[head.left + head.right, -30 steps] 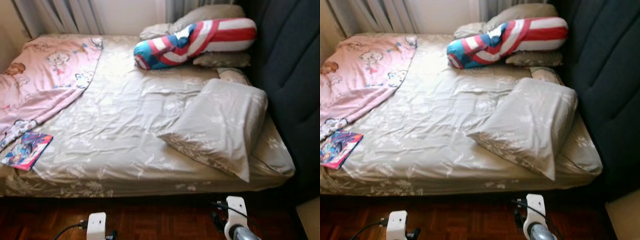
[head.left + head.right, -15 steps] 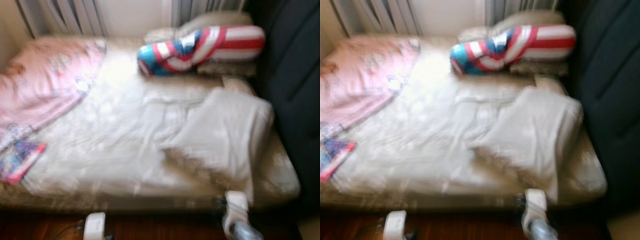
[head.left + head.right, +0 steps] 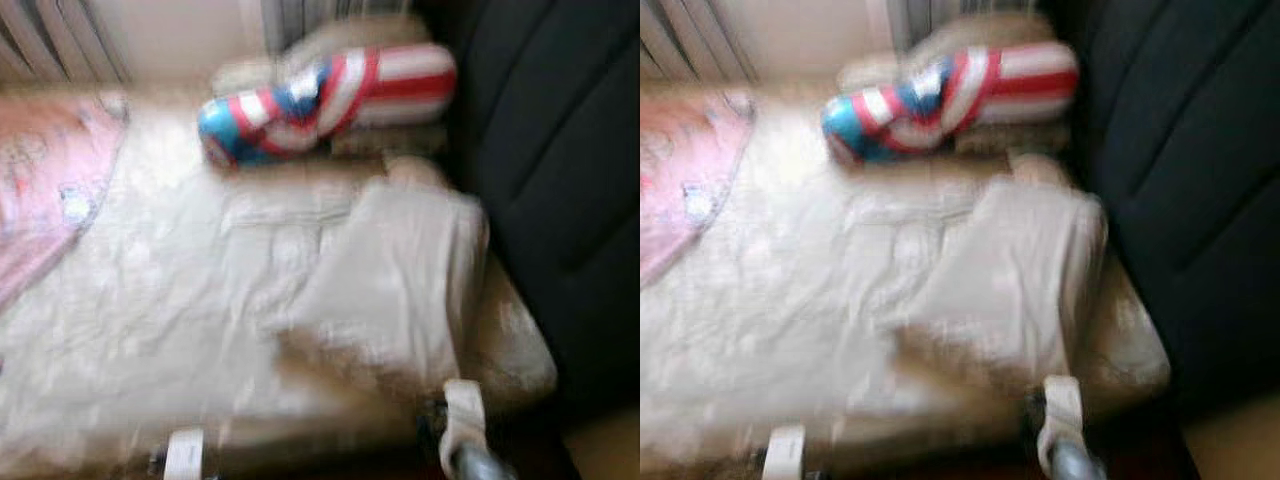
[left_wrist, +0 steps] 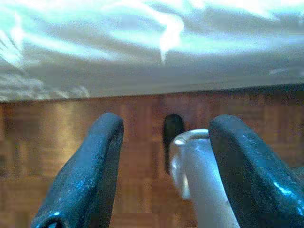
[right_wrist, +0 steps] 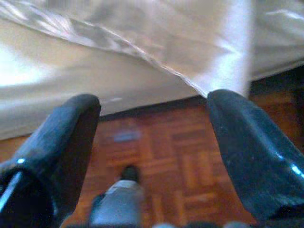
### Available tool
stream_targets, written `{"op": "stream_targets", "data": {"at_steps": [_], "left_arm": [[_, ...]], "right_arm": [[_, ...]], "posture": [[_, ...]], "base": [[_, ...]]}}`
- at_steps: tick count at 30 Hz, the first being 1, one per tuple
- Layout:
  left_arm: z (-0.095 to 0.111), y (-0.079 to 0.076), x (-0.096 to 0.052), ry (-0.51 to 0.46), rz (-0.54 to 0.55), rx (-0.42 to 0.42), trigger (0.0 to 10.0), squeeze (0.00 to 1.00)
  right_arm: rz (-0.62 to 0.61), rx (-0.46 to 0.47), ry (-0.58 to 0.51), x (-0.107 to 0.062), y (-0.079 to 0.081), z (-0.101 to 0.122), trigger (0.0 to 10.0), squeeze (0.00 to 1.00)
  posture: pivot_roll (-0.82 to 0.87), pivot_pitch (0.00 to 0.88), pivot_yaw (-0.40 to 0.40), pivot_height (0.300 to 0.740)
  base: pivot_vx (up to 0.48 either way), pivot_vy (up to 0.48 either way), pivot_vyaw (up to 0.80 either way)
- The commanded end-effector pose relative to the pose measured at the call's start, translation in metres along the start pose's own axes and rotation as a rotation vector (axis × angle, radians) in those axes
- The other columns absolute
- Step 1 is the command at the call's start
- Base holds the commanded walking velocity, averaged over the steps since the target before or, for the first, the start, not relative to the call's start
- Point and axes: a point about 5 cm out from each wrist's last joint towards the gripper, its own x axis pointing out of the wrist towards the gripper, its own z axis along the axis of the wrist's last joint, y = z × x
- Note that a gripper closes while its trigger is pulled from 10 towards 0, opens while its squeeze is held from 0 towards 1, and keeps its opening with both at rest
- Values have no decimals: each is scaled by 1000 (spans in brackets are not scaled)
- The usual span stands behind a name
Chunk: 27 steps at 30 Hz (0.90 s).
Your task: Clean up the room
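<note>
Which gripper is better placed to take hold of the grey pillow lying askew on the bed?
Probably the right gripper: it is open, low by the bed's edge, with the grey pillow's corner overhanging just ahead. The left gripper, also open, faces only the bedsheet edge.

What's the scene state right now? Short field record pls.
surface: bed with a beige sheet
pillow: large beige pillow lying on the bed's right side, near the front edge
bolster: red, white and blue bolster at the far end, beside the dark headboard
blanket: pink blanket on the bed's left side
left gripper: open, low over the wooden floor by the bed edge
right gripper: open, low over the floor, below the pillow's corner
image quality: head views blurred
</note>
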Motion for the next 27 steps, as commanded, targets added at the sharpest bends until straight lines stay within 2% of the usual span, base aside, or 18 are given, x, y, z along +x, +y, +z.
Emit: {"op": "stream_targets", "data": {"at_steps": [1,4,12,15,22,23,25,27], "left_arm": [[-3,-5,0,10,-5,-7,10000,0],[-3,-5,0,9,-4,-10,10000,0],[0,-7,0,-11,-2,-9,10000,0],[14,-10,2,-82,-10,-22,10000,0],[14,-10,2,-82,-10,-22,10000,0],[20,-10,3,-110,-13,-30,10000,0],[70,-19,5,-342,-65,-43,10000,0],[98,-26,2,-480,-101,-40,10000,0]], "right_arm": [[-26,-1,20,-3,-11,-7,10000,0],[-25,-2,20,-3,-11,-7,10000,0],[5,-48,-3,-3,-10,-4,10000,0],[25,-32,-42,-3,-8,-1,10000,0],[25,-32,-42,-3,-8,-1,10000,0],[32,-25,-58,-3,-8,0,10000,0],[65,14,-151,-5,-5,5,10000,0],[80,40,-204,-6,-4,8,10000,0]], "posture": [[26,130,-33,740],[26,131,-33,740],[25,133,-35,740],[22,137,-36,740],[22,137,-36,740],[24,140,-35,740],[17,149,-27,740],[15,151,-25,740]], "base": [[270,0,0],[255,0,0],[0,0,0],[0,0,0],[0,0,0],[0,0,0],[0,0,0],[0,0,0]]}}
